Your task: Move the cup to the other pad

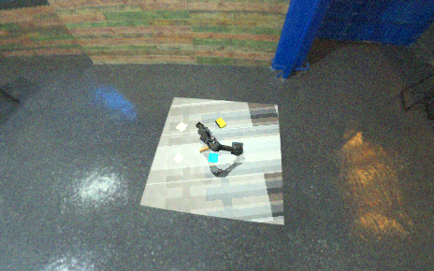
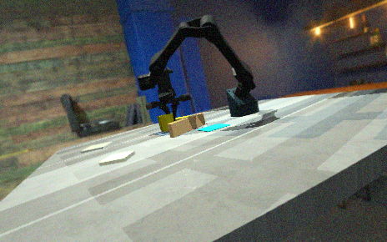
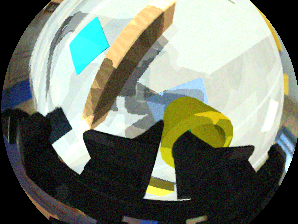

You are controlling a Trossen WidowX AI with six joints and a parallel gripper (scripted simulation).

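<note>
Blue pillar (image 1: 299, 37) (image 2: 146, 46) (rather tall)

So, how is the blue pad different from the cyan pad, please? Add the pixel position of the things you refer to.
The blue pad (image 2: 162, 133) (image 3: 196, 91) is pale, while the cyan pad (image 1: 212, 158) (image 2: 213, 128) (image 3: 90, 45) is bright. The cup (image 2: 165, 123) (image 3: 182, 112) hides part of the blue pad in the wrist view; nothing covers the cyan pad there. The blue pad is on the cup's side of the wall (image 1: 204, 149) (image 2: 180, 127) (image 3: 125, 42), the cyan pad on the other. Both look flat.
</note>
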